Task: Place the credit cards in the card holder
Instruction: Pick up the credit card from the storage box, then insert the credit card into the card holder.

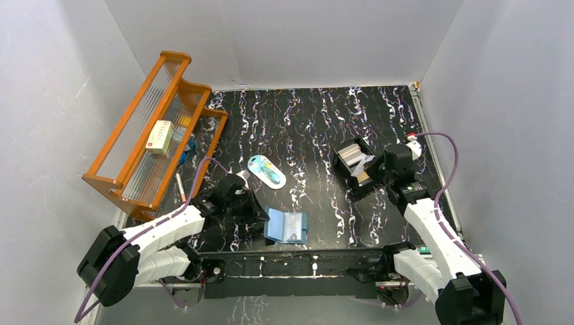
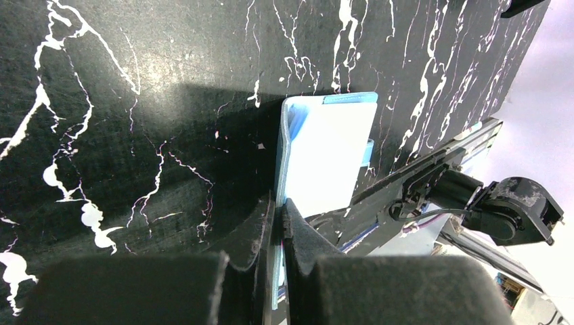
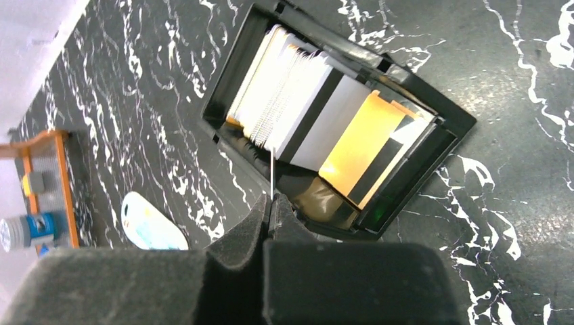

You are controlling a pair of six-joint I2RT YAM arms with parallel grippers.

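Left gripper (image 2: pixel 279 210) clamps the flat blue card holder (image 2: pixel 328 156) edge-on near the rim of the table (image 1: pixel 325 230), right gripper (image 3: pixel 269 203) pinches one thin white card (image 3: pixel 272 172) over the crammed black box (image 3: pixel 460 122).

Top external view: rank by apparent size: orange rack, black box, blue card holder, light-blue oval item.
1. orange rack, far the largest.
2. black box, partly hidden.
3. card holder, only slightly smaller than the box; close call.
4. light-blue oval item, smallest.

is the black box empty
No, the black box holds a stack of white and orange credit cards standing on edge.
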